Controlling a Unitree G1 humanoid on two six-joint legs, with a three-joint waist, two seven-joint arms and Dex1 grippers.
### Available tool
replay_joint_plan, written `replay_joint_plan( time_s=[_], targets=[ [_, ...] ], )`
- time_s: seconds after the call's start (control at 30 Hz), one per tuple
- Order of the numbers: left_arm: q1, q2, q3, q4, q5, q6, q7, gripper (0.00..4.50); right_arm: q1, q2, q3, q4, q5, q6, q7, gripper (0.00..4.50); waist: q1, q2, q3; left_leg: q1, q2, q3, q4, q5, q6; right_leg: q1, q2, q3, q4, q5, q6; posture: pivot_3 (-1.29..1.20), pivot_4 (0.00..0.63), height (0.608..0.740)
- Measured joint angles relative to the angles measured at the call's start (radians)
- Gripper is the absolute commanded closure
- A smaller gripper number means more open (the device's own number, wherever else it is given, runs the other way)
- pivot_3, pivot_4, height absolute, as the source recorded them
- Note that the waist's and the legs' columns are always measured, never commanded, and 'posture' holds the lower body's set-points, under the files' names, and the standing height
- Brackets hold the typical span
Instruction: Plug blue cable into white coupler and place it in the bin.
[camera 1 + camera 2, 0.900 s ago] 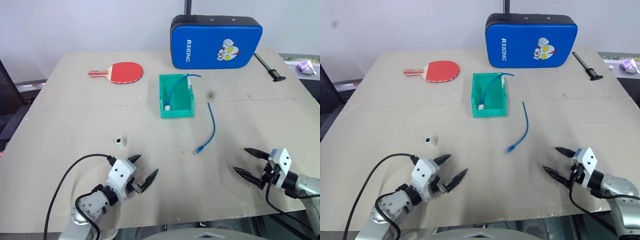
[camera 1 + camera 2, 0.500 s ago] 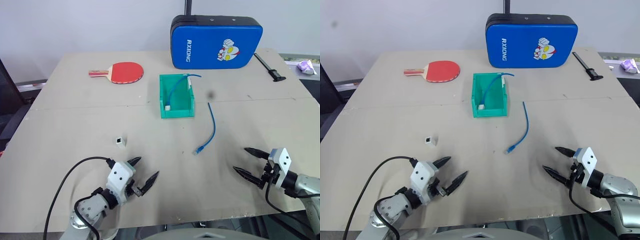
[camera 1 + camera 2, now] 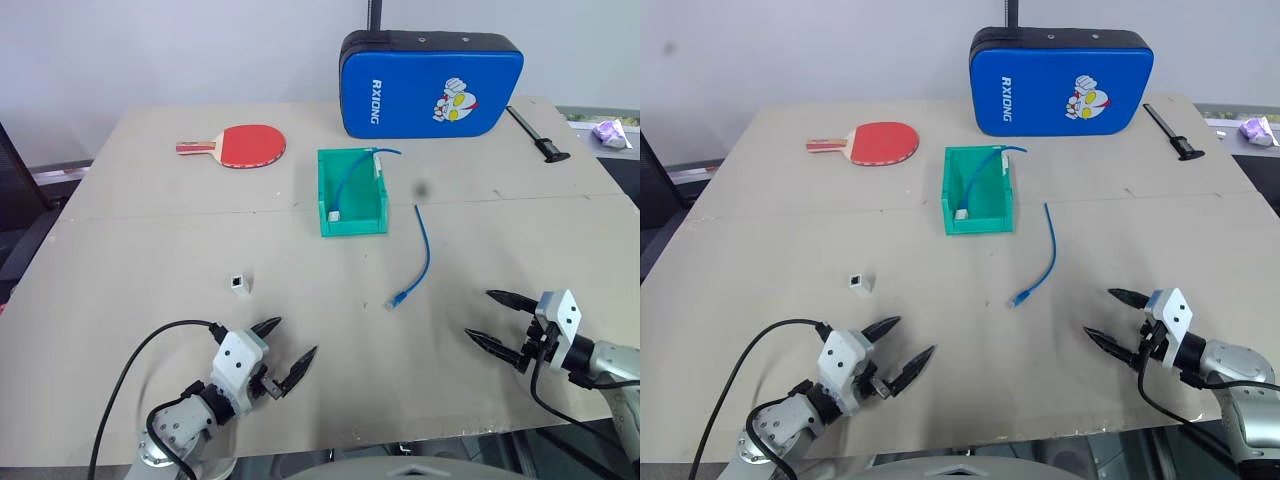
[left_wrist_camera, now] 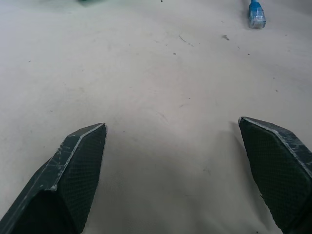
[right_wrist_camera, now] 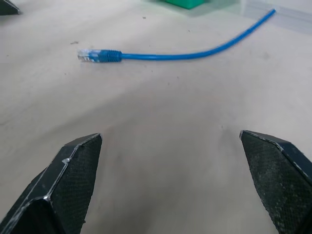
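Beige tabletop (image 3: 150, 250) stretches out ahead of me, and both my tools sit low at its near edge with nothing in them. My left gripper (image 3: 283, 349) has its fingers spread wide; my right gripper (image 3: 492, 320) is just as wide and empty.

The blue cable (image 3: 421, 256) lies loose on the table between the two grippers and farther out, nearer my right side, its plug (image 5: 91, 55) pointing back toward me. The white coupler (image 3: 238, 282) stands alone beyond my left gripper, well apart from the cable. The green bin (image 3: 352, 193) is farther back, near the middle, and it already holds another blue cable with a white piece on its end.

I judge nothing of this cable's job is done yet; the step in hand is the pickup. I would take the cable with the right gripper just behind the plug, so the plug sticks out stiff and straight for mating. The left should pinch the coupler by its side walls, leaving the dark socket face open. Gripping the cable too far back would let the plug droop and miss the socket.
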State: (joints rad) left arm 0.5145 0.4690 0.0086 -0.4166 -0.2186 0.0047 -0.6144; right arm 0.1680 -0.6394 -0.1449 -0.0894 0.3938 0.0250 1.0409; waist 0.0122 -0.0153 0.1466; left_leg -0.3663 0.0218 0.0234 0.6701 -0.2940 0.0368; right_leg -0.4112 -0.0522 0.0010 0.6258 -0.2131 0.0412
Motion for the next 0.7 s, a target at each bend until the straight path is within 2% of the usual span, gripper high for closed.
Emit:
replay_joint_plan(
  time_s=[0.13,0.27,0.37,0.47,0.6,0.67,0.7],
  targets=[
    [-0.013,0.02,0.006,0.021,-0.011,-0.028,-0.038,0.07,-0.096,-0.075,0.093,-0.041,-0.068,0.045,0.024,0.0,0.0,-0.001,0.0,0.0,0.0,0.0,0.0,0.0,0.0,0.0,0.0,0.0,0.0,0.0,0.0,0.0,0.15,0.728],
    [-0.043,0.118,0.009,0.027,-0.082,-0.021,-0.176,0.07,-0.298,-0.074,0.209,-0.068,-0.085,0.113,0.057,0.0,-0.001,-0.002,0.001,0.0,0.001,-0.001,0.0,0.0,0.0,-0.001,0.002,-0.001,0.0,0.001,-0.001,0.0,0.15,0.728],
    [-0.09,0.241,0.032,0.012,-0.156,0.014,-0.301,0.07,-0.46,-0.054,0.306,0.009,-0.13,0.117,0.111,0.0,0.003,-0.002,0.002,-0.001,0.001,-0.003,0.0,0.0,0.0,-0.001,0.002,-0.003,0.0,0.001,-0.002,0.0,0.15,0.728],
    [-0.161,0.334,0.082,-0.045,-0.242,0.079,-0.38,0.07,-0.554,-0.033,0.373,0.102,-0.164,0.105,0.163,0.0,0.005,-0.003,0.002,-0.003,0.0,-0.003,0.0,0.0,0.0,-0.001,0.0,-0.003,-0.001,0.001,-0.002,0.0,0.15,0.728],
    [-0.236,0.433,0.127,-0.072,-0.306,0.164,-0.445,0.07,-0.655,-0.024,0.459,0.2,-0.218,0.116,0.243,0.0,-0.002,-0.002,0.004,-0.004,0.0,-0.001,0.0,0.0,0.0,-0.002,-0.001,-0.003,-0.002,0.001,-0.001,0.0,0.15,0.728],
    [-0.27,0.452,0.152,-0.076,-0.326,0.195,-0.453,0.07,-0.696,-0.026,0.5,0.246,-0.263,0.105,0.272,0.0,-0.003,-0.002,0.004,-0.004,0.0,-0.001,0.0,0.0,0.0,-0.002,-0.001,-0.003,-0.002,0.001,-0.001,0.0,0.15,0.728],
    [-0.284,0.457,0.162,-0.079,-0.332,0.208,-0.455,0.0,-0.719,-0.026,0.522,0.279,-0.289,0.092,0.284,0.53,-0.003,-0.002,0.004,-0.004,0.0,-0.001,0.0,0.0,0.0,-0.003,-0.001,-0.003,-0.002,0.001,-0.001,0.0,0.15,0.728]
  ],
)
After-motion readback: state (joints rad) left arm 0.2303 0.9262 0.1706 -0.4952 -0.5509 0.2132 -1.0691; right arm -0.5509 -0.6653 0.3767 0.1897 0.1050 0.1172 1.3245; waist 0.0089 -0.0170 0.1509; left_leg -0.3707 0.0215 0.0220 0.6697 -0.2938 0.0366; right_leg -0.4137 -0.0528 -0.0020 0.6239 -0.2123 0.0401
